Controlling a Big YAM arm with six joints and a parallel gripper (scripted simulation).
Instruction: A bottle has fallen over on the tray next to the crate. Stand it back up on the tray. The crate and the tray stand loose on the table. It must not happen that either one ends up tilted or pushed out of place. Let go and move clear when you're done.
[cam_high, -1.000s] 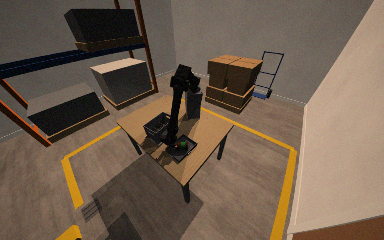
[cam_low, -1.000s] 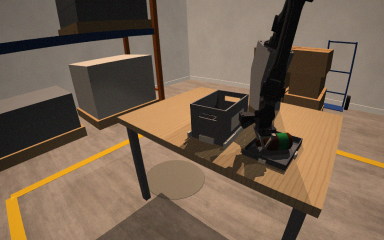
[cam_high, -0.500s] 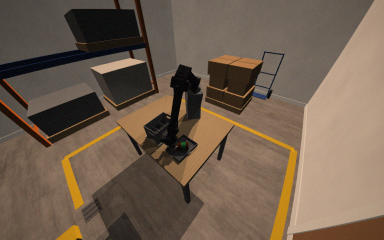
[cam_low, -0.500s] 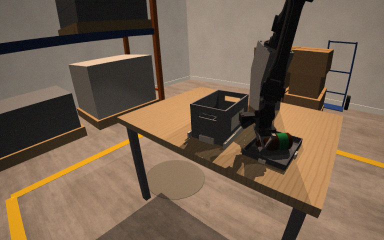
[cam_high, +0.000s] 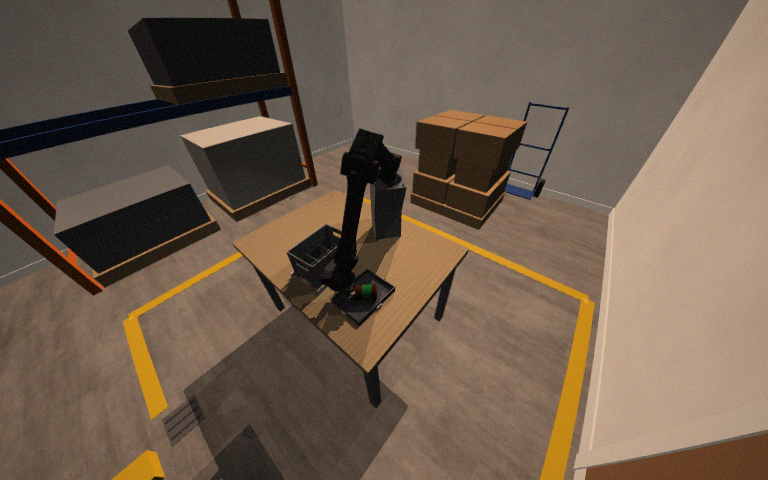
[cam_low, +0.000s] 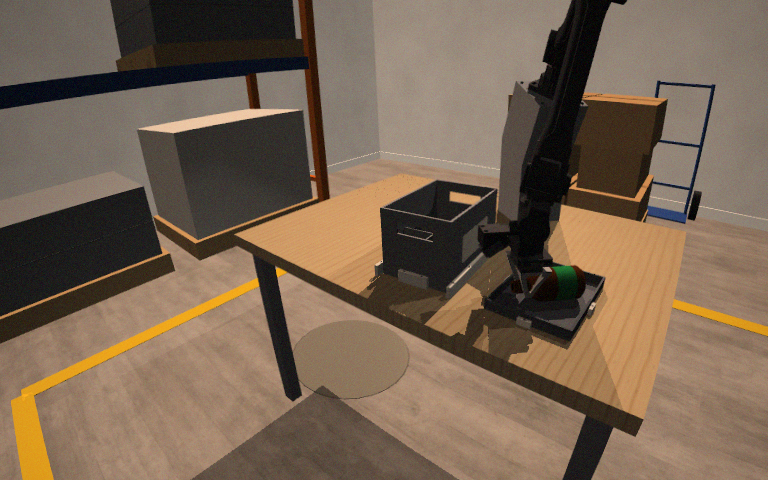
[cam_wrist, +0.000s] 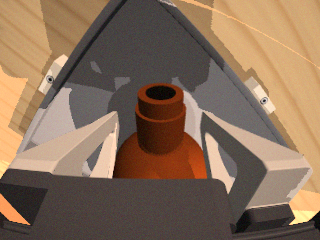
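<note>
Brown bottle (cam_wrist: 159, 143) lies flat on the tray (cam_wrist: 156, 47), shoulder between the fingers of the half-open, empty pincer (cam_wrist: 160, 150); recommend closing evenly on the shoulder before tipping it upright, without dragging the loose tray.

The gripper (cam_wrist: 160, 143) body hides the bottle (cam_wrist: 160, 136) below its shoulder in the wrist view.

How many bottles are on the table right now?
1. The brown bottle with the green label lies on its side in the tray, its neck end between the fingers of the open gripper. The crate floor is partly hidden.
</note>
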